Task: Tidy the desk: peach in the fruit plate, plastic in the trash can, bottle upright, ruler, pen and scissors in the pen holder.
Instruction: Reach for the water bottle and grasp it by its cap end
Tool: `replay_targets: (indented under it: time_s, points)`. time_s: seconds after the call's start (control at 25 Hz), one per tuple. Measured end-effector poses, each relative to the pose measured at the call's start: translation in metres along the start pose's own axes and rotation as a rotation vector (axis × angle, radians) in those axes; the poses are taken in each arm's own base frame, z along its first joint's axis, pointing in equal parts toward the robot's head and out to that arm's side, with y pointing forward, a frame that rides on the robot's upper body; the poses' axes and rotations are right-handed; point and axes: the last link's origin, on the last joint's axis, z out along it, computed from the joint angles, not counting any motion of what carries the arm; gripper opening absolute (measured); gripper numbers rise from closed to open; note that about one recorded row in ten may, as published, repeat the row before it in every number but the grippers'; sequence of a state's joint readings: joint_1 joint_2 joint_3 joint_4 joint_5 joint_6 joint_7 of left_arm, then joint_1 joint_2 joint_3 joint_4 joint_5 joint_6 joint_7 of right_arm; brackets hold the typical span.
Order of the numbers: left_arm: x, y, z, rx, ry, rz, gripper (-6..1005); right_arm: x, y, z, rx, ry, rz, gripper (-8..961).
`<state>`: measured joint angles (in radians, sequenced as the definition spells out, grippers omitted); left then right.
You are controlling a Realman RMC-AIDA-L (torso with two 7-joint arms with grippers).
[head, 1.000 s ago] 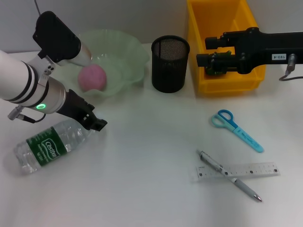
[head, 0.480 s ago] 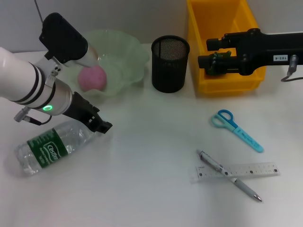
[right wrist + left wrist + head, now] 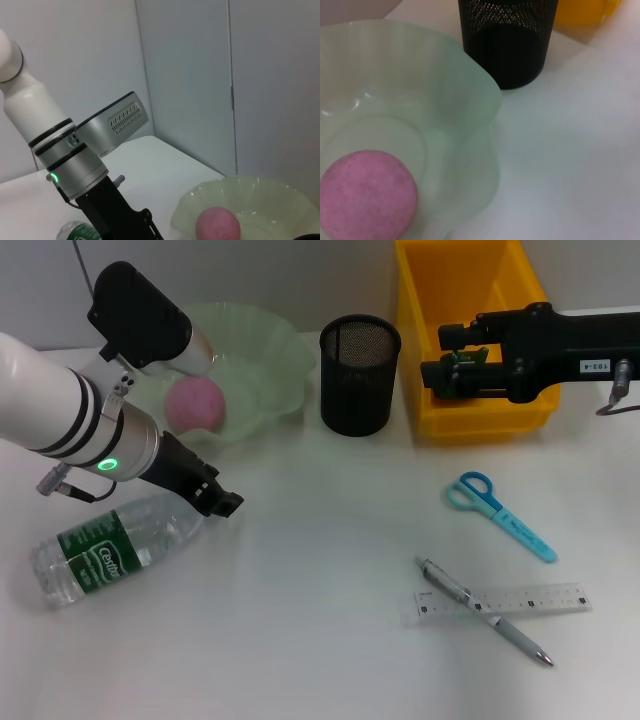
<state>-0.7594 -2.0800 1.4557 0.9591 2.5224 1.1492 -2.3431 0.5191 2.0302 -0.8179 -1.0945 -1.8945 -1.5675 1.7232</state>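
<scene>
The clear bottle (image 3: 110, 550) with a green label lies on its side at the near left. My left gripper (image 3: 218, 500) hovers just past its cap end. A pink peach (image 3: 195, 403) rests in the pale green fruit plate (image 3: 270, 360), and the left wrist view shows the same peach (image 3: 365, 195) up close. The black mesh pen holder (image 3: 358, 375) stands upright beside the yellow trash can (image 3: 480, 415). My right gripper (image 3: 445, 352) hangs open over that can. Blue scissors (image 3: 497, 513), the pen (image 3: 483, 612) and the clear ruler (image 3: 500, 602) lie at the near right, with the pen crossing the ruler. Plastic is in view.
The plate's wavy rim (image 3: 490, 100) reaches close to the pen holder (image 3: 507, 40). Bare white tabletop (image 3: 320, 570) lies between the bottle and the stationery. The right wrist view looks across at the left arm (image 3: 75, 165) and the plate (image 3: 260, 197).
My left gripper has slid right and slightly down, from beside the bottle's neck to just past its cap. The right gripper has edged a little to the right over the can.
</scene>
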Motion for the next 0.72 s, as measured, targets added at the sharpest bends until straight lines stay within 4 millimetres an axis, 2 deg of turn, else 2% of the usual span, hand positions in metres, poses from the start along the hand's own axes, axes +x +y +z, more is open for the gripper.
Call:
replay_targets:
  time_s: [0.72]
  points:
    - [-0.001, -0.0029, -0.0035, 0.01, 0.004, -0.003, 412, -0.0017, -0.0015, 0.0013, 0.005, -0.001, -0.008, 588]
